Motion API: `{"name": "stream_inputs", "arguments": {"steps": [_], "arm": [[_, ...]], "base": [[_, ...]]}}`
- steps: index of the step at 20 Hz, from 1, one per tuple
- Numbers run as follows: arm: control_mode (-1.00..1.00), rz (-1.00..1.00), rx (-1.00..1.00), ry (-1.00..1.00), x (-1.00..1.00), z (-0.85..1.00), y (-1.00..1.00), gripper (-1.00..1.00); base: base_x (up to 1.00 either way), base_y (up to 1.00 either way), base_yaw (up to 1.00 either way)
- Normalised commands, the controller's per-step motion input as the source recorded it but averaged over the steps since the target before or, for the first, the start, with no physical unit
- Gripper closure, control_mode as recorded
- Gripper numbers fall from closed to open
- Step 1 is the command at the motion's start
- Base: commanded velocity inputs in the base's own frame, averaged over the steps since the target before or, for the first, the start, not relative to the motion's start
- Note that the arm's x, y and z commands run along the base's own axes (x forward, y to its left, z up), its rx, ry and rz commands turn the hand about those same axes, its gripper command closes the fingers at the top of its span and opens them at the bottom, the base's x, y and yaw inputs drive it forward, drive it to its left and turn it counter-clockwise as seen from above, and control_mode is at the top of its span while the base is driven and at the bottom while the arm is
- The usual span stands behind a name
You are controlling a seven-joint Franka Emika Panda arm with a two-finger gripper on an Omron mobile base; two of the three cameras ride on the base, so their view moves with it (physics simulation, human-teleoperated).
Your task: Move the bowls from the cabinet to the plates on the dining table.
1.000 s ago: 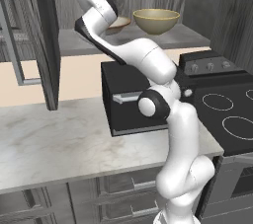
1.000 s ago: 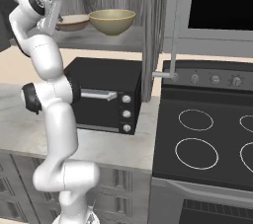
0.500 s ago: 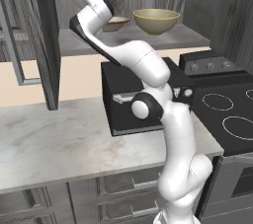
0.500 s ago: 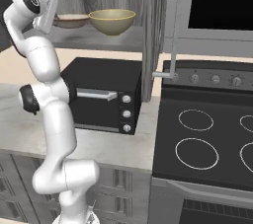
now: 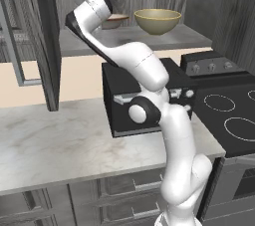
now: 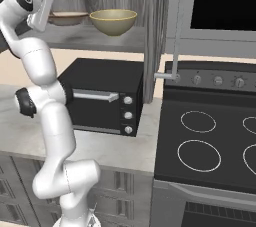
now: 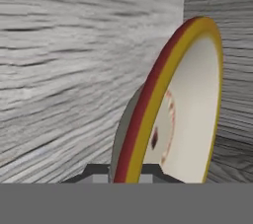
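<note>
1. Two bowls at the open cabinet (image 6: pixel 90 38) shelf: a low one (image 6: pixel 67 18) right at the pincer (image 7: pixel 129 171), and a deeper tan one (image 6: pixel 113 21) just beyond it, to the robot's right, apart and upright
2. One pincer, raised to shelf height at the end of the arm (image 5: pixel 144 75); in the hand view its two tips sit pressed in on the rim of the near bowl (image 7: pixel 168 104), one on each side of the rim, so it is pinching that bowl
3. In the hand view that rim runs up from between the tips as a red and yellow band, with the pale inside to one side of it; the view is rolled, so whether the bowl is tilted or flat I cannot tell from there; in the base views it looks lifted a little off the shelf
4. Both bowls hold nothing that I can see
5. The cabinet holds the two bowls; its grey wood-grain back wall lies straight ahead of the pincer
6. One door (image 5: pixel 42 36) hangs open to the left of the pincer, another (image 6: pixel 155 31) to the right past the deep bowl, each with a bar handle
7. One black toaster oven (image 6: pixel 102 96) on the counter (image 5: pixel 64 145) below the pincer, door closed
8. One stove (image 6: pixel 210 141) lower and to the right, with four rings in the right base view
</note>
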Motion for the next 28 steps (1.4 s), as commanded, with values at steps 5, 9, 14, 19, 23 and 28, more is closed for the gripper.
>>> {"name": "stream_inputs", "arguments": {"steps": [5,9,14,19,23,28], "arm": [[-1.0,0.12,0.0,-0.07,-0.56,-0.11,0.0,1.0],[-1.0,0.13,0.0,-0.08,-0.65,-0.25,0.0,1.0],[-1.0,0.14,0.0,-0.09,-0.77,-0.38,-0.04,1.0],[-1.0,0.16,-0.01,-0.13,-0.96,-0.51,-0.19,1.0],[-1.0,0.14,-0.08,-0.17,-0.91,-0.51,-0.44,1.0],[-1.0,0.12,-0.12,-0.22,-0.95,-0.63,-0.67,1.0]], "base": [[0.0,0.0,0.0],[0.0,0.0,0.0],[0.0,0.0,0.0],[0.0,0.0,0.0],[0.0,0.0,0.0],[0.0,0.0,0.0]]}}
